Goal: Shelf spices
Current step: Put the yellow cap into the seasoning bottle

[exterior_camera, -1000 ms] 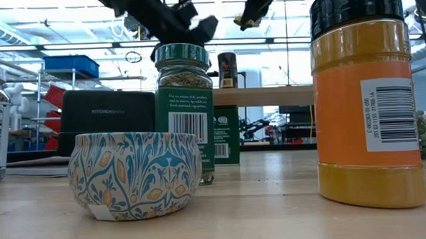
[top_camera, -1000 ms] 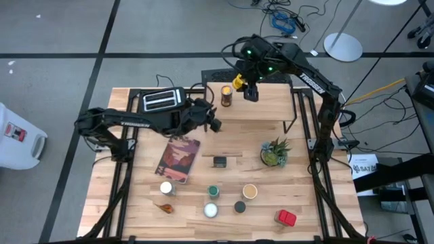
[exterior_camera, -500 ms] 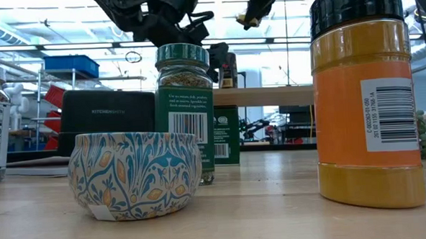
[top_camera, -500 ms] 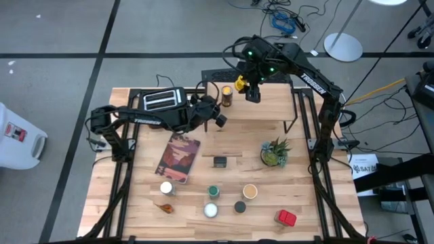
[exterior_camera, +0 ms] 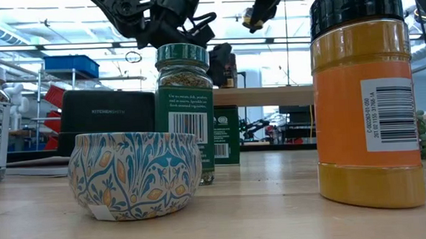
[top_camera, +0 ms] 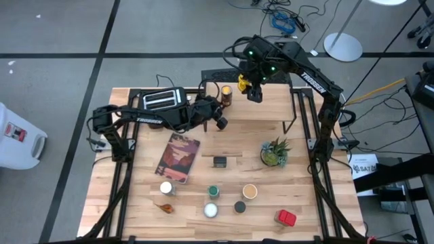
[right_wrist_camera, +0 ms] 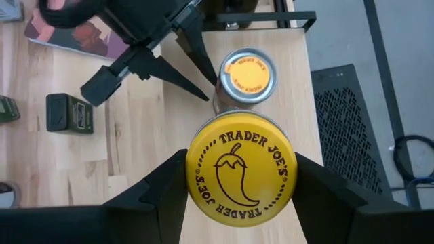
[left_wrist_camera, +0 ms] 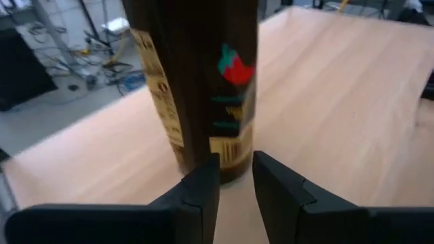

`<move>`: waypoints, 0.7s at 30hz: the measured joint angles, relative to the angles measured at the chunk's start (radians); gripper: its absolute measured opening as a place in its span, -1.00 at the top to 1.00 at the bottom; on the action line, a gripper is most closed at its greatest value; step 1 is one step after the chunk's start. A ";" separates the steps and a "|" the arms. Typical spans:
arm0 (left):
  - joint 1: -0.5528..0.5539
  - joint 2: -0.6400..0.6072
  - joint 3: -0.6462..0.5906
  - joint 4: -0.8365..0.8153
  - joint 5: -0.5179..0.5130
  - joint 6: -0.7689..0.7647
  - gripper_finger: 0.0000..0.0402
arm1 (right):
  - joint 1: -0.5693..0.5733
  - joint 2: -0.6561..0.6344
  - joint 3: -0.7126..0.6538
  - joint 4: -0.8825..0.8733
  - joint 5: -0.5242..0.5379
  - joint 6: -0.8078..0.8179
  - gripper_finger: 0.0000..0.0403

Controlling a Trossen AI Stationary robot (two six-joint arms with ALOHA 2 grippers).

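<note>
A dark spice jar (top_camera: 226,96) with an orange top stands on the shelf (top_camera: 264,105), on its left part. My left gripper (left_wrist_camera: 235,173) reaches level to the foot of that jar (left_wrist_camera: 203,81), its fingers a narrow gap apart with nothing between them. My right gripper (top_camera: 245,87) hangs above the shelf, just right of the dark jar, shut on a jar with a yellow lid (right_wrist_camera: 241,177). In the low view that jar (exterior_camera: 252,15) shows high above the shelf top (exterior_camera: 269,95). My left gripper has its fingertips (left_wrist_camera: 207,169) right at the dark jar's foot; whether they touch it I cannot tell. My right gripper holds the yellow-lidded jar between its two fingers, one on each side at the lid's rim (right_wrist_camera: 193,179). The fingers come from above, slanting down. The jar is upright, lifted clear of the shelf; the lid hides its body.
A black toaster (top_camera: 161,100) stands left of the shelf, with a reddish book (top_camera: 178,157) nearer and a potted plant (top_camera: 274,152) to the right. A dark tin (top_camera: 219,161) and several more spices (top_camera: 230,200) stand along the near edge.
My left gripper has moved toward the table's right and far side and a little down, rolling as it went, up to the foot of the dark jar on the shelf. The jar stands where it stood.
</note>
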 joint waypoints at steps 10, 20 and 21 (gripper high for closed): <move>0.000 -0.002 0.000 0.004 0.152 0.099 0.51 | 0.000 0.000 0.000 -0.012 0.000 0.013 -0.03; -0.006 -0.035 0.001 -0.110 0.051 0.072 0.51 | 0.000 0.000 0.000 -0.012 0.000 0.019 -0.03; -0.006 -0.046 0.001 -0.111 0.051 0.078 0.51 | 0.000 0.000 0.000 -0.012 0.000 0.018 -0.03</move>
